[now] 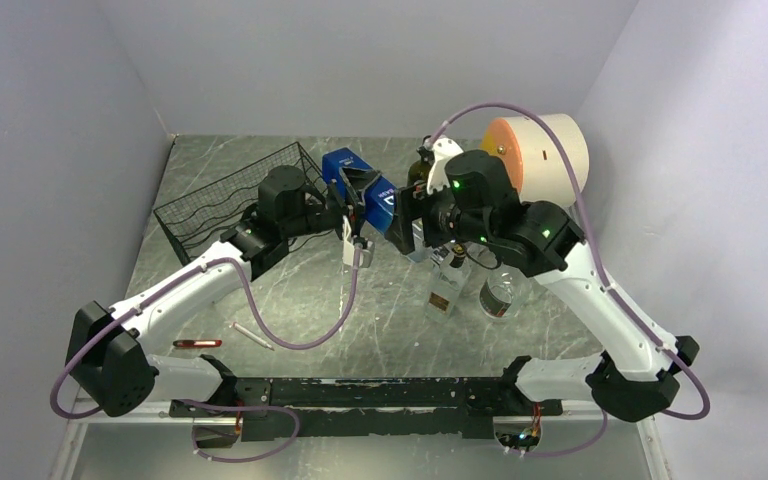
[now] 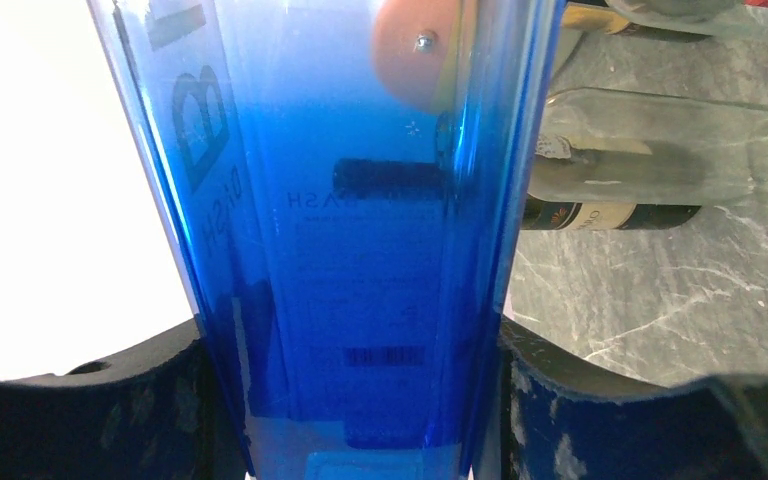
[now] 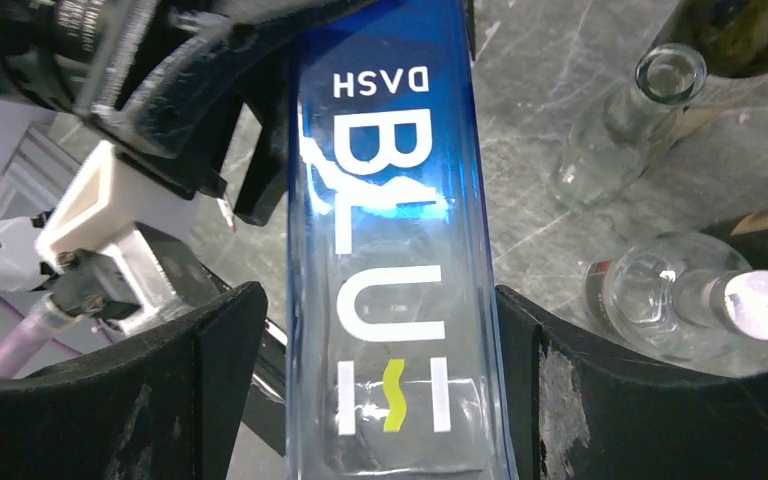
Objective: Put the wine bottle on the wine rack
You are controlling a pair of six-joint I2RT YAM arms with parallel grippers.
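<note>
Wine bottle [image 1: 363,188] clamped in left gripper [image 2: 350,400], right gripper [image 3: 375,380] spread wide around it, wine rack [image 1: 222,200] near

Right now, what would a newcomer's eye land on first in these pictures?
The vivid blue bottle, held above mid-table: the left gripper is clamped on it and the right gripper straddles it too. The black wine rack sits back left; clear glass bottles stand right of centre.
</note>
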